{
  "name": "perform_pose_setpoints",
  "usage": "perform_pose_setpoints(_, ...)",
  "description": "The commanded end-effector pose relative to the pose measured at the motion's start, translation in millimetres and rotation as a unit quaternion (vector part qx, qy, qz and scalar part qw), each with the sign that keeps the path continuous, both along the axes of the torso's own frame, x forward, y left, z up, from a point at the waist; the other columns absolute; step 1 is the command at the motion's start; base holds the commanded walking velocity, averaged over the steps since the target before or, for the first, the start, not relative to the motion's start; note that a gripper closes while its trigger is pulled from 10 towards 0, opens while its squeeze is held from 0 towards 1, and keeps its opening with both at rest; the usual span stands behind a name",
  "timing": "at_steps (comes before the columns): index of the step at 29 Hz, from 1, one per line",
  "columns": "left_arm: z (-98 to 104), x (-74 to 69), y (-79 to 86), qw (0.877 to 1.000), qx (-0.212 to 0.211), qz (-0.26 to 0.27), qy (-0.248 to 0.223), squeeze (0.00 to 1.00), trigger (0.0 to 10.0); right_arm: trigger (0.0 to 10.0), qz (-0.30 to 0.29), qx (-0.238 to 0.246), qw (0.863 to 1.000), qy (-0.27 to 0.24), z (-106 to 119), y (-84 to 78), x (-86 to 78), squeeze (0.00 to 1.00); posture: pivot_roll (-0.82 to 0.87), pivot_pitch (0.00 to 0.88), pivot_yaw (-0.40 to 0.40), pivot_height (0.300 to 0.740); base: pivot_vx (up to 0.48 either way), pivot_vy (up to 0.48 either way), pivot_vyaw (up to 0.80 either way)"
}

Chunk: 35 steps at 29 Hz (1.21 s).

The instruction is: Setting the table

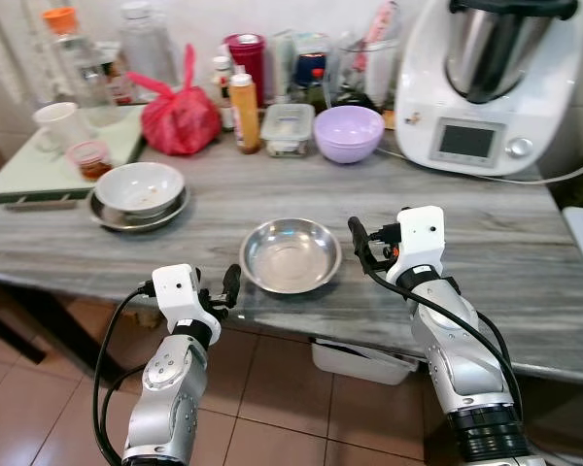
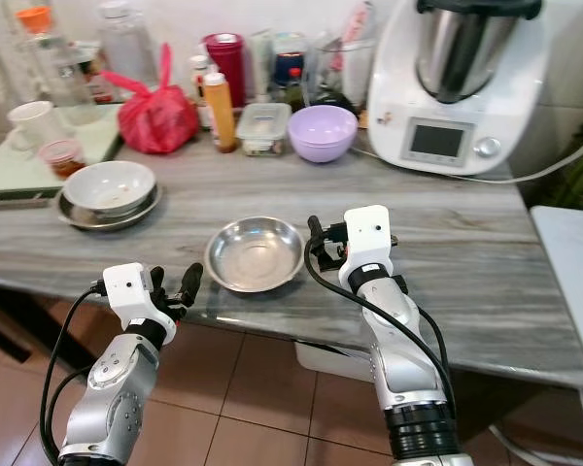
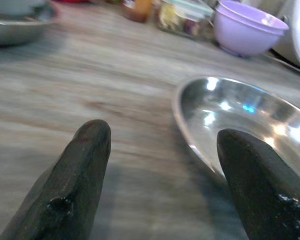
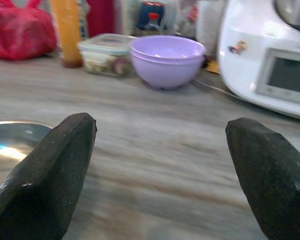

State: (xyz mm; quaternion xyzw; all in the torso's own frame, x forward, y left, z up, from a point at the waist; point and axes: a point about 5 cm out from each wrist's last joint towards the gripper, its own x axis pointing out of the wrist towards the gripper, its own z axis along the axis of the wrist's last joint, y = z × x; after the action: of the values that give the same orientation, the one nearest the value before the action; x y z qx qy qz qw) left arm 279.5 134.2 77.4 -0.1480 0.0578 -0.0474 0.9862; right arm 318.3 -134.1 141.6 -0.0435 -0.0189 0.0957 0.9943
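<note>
Obs., head and wrist cameras. I see the steel bowl (image 1: 291,255) lying empty and upright on the grey table (image 1: 525,262), close to its front edge, roughly midway along it.

Left claw (image 1: 225,288): held at the front edge, just beside the bowl's near-left rim, not touching it. In the wrist view its fingers (image 3: 80,170) stand apart with nothing between them; the bowl rim sits just past one fingertip.

Right claw (image 1: 361,245): over the table, just beside the bowl's right rim, apart from it. Its fingers (image 4: 50,175) are spread wide, holding nothing.

Further back on the table: white bowl (image 1: 139,186) stacked on a steel plate (image 1: 117,216), toward the left end. Along the back edge: red plastic bag (image 1: 180,118), orange sauce bottle (image 1: 243,110), lidded food container (image 1: 288,128), lilac bowl (image 1: 349,132), white kitchen machine (image 1: 486,83) at the back right corner. A pale green tray (image 1: 39,170) at the back left corner carries a white cup (image 1: 55,124).
</note>
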Motion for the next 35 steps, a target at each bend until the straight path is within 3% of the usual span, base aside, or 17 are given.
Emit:
perform_pose_setpoints(1,2.7,0.9,1.6,1.000,0.007,-0.001,-0.003,0.00,10.0,10.0,0.001,0.002,1.000,-0.003,1.9,1.3,0.1,0.00,-0.15,0.019,0.072,0.740,0.000,0.000,-0.72)
perform_pose_setpoints(14,2.6,-0.9,0.1,1.000,0.011,-0.007,0.003,0.00,10.0,10.0,-0.008,0.002,1.000,-0.007,2.6,-1.5,-2.2,0.00,-0.15,0.027,0.079,0.740,0.000,0.000,0.00)
perform_pose_setpoints(35,5.5,-0.5,2.7,1.000,0.022,-0.008,0.006,0.00,10.0,10.0,-0.010,0.004,1.000,-0.006,2.3,-0.6,-1.5,0.00,-0.14,0.027,0.079,0.740,-0.313,0.000,0.00)
